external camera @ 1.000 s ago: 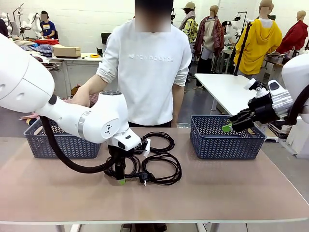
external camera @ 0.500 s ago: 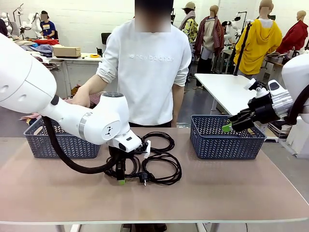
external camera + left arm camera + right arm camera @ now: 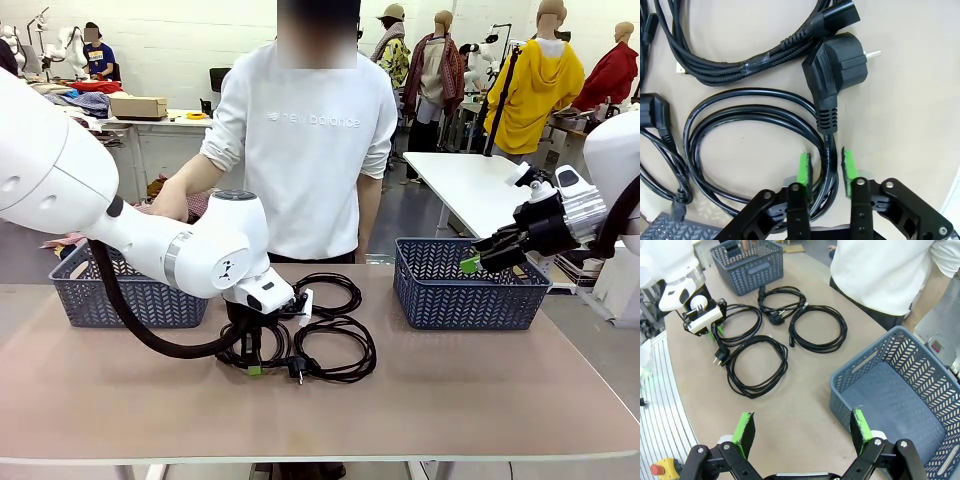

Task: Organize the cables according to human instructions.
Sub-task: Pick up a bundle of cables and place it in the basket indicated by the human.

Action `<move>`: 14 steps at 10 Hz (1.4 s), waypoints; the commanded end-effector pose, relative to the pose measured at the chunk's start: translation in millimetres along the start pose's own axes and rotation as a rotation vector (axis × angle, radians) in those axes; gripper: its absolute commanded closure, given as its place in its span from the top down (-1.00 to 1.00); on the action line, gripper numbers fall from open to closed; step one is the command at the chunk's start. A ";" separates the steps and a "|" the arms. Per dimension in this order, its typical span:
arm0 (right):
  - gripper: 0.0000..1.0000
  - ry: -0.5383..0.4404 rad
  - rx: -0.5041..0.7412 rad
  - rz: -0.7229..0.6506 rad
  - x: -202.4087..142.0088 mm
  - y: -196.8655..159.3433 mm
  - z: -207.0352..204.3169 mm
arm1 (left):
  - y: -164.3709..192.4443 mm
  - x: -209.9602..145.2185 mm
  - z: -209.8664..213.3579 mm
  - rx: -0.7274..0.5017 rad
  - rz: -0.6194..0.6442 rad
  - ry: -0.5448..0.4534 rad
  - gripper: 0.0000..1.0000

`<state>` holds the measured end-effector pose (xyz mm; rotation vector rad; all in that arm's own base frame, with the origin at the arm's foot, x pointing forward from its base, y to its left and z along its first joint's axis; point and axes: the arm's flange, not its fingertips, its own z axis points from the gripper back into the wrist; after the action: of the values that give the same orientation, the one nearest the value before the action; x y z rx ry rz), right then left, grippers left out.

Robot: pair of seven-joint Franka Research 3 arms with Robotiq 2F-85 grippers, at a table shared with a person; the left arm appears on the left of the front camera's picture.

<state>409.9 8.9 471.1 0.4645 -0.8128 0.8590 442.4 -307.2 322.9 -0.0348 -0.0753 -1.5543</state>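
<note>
Standing around: you have a grey basket (image 3: 140, 292) at the table's (image 3: 480, 400) left, a person (image 3: 305, 150) behind, a second basket (image 3: 465, 290) at right.
Mid-table: four black cables (image 3: 325, 340) lie coiled in a cluster between the baskets.
Left claw (image 3: 826, 167): closing on the nearest cable (image 3: 755, 97), pads on either side of its cord just below the round plug (image 3: 837, 62).
Right claw (image 3: 802, 432): wide open, holding nothing, raised over the second basket's edge.
</note>
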 end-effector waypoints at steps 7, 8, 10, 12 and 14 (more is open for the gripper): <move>1.00 -0.032 0.002 0.020 1.2 -4.2 -2.5 | -1.0 -4.4 25.2 0.050 0.016 0.033 -1.00; 1.00 -0.032 0.002 0.020 1.2 -4.2 -2.5 | -2.6 -5.6 41.0 0.095 0.027 0.029 -1.00; 1.00 -0.032 0.002 0.020 1.2 -4.2 -2.5 | -2.4 -3.9 86.0 0.146 0.011 0.016 -1.00; 1.00 -0.032 0.002 0.020 1.2 -4.2 -2.5 | 8.0 -6.5 132.8 0.209 -0.015 0.007 -1.00; 1.00 -0.032 0.002 0.020 1.2 -4.2 -2.5 | 25.7 -23.9 177.3 0.277 -0.010 0.019 -1.00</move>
<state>409.9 8.9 471.1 0.4642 -0.8124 0.8592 452.6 -284.3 487.1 0.1505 -0.2724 -1.5324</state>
